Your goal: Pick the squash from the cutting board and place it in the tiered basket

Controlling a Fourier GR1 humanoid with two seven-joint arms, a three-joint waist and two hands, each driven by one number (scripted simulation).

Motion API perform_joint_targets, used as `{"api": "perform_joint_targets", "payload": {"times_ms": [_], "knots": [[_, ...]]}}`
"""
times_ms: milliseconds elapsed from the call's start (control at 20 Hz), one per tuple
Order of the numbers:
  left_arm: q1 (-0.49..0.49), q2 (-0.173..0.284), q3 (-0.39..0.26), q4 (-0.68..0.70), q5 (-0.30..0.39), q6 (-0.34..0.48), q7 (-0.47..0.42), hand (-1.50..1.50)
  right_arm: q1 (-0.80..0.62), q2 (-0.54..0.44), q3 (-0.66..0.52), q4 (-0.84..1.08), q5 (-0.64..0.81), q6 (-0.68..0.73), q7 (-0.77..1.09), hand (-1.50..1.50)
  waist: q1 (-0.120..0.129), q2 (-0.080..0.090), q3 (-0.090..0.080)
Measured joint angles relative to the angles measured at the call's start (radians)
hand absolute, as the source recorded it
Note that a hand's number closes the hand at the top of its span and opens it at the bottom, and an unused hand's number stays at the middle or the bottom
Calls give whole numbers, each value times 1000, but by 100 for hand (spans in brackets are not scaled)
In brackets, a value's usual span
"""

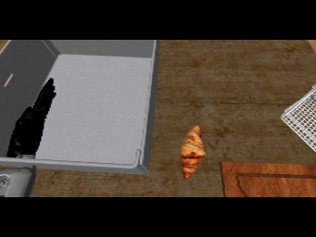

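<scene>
Here, line by line, is what the counter carries.

Counter: a brown, worn-looking wooden top; a paler wooden strip shows at its far right corner and another at its far left.

Sink: a grey basin sunk into the counter's left part, with dark grey walls, a flat floor and a rim running along its right and near sides.

Left hand: black, over the left part of the sink, fingers straight and together, pointing toward the far edge; it holds nothing and is open. Its grey forearm comes in at the near left corner, crossing the sink's near rim.

Right hand: shows nowhere in the head view.

Croissant: golden brown with darker bands, lying lengthwise on the bare counter, just right of the sink's near right corner and apart from it.

Cutting board: reddish wood with a darker groove line, at the counter's near edge toward the right; the croissant lies just beside its left edge, not on it.

Tiered basket: white wire mesh at the counter's right edge, only partly in view, beyond the cutting board.

Squash: I cannot see it anywhere; what shows of the cutting board is bare.
</scene>
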Motion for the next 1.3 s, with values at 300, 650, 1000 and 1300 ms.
{"api": "perform_joint_targets", "payload": {"times_ms": [300, 650, 1000, 1300], "knots": [[5, 4, 14, 5, 0, -6, -3, 0, -62, 1, -70, 93, -98, 40, 25, -150, -7, 2, 4], [-3, -1, 13, -9, 0, -16, 9, 0, -163, -132, -143, 286, -155, 111, 88, -150, 0, 9, 9], [-11, -8, 15, -2, -9, -6, 3, 0, -160, -262, -157, 441, -173, 199, 135, -150, 4, 16, 14], [-3, -14, 12, -8, -8, -7, 0, 0, -124, -303, -171, 495, -204, 216, 123, -150, 1, 19, 19]]}}
